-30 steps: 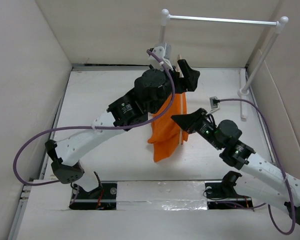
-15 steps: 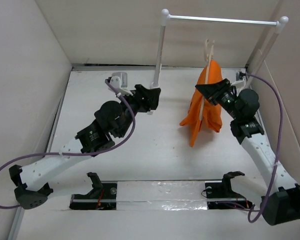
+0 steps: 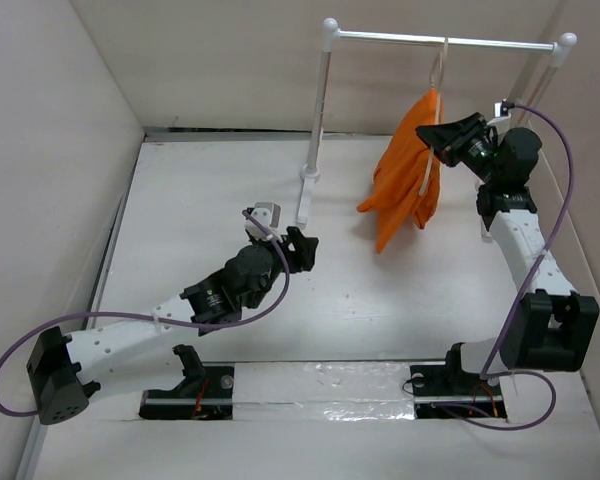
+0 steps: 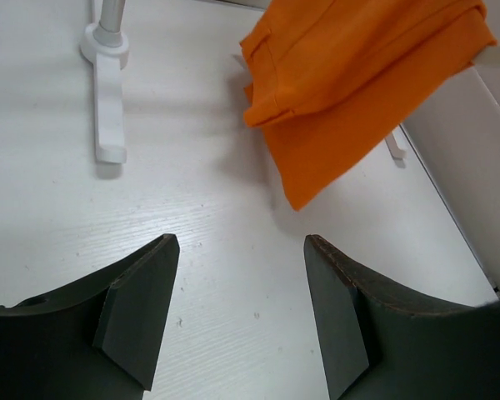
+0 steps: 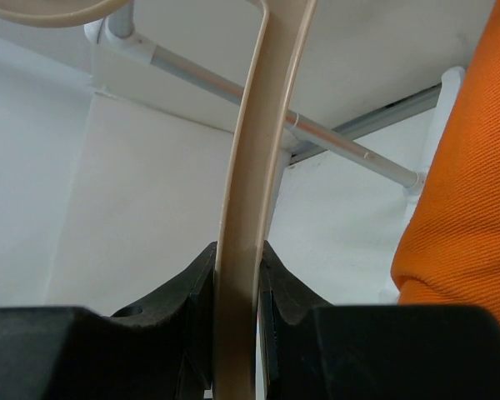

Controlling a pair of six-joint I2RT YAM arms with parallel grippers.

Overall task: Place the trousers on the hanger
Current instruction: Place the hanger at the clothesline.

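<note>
Currently: right end effector (image 5: 236, 279) clamped on hanger (image 5: 262, 125), not yet hooked on rail (image 3: 400, 38); trousers (image 3: 405, 180) draped over it; left end effector (image 4: 240, 250) apart, empty, above table (image 4: 150, 217).

My left arm stretched low and forward, left gripper (image 3: 303, 247) with fingers spread wide apart, my right arm reared up tall, right gripper (image 3: 445, 133) pinched tight on the hanger (image 5: 262, 125)
</note>
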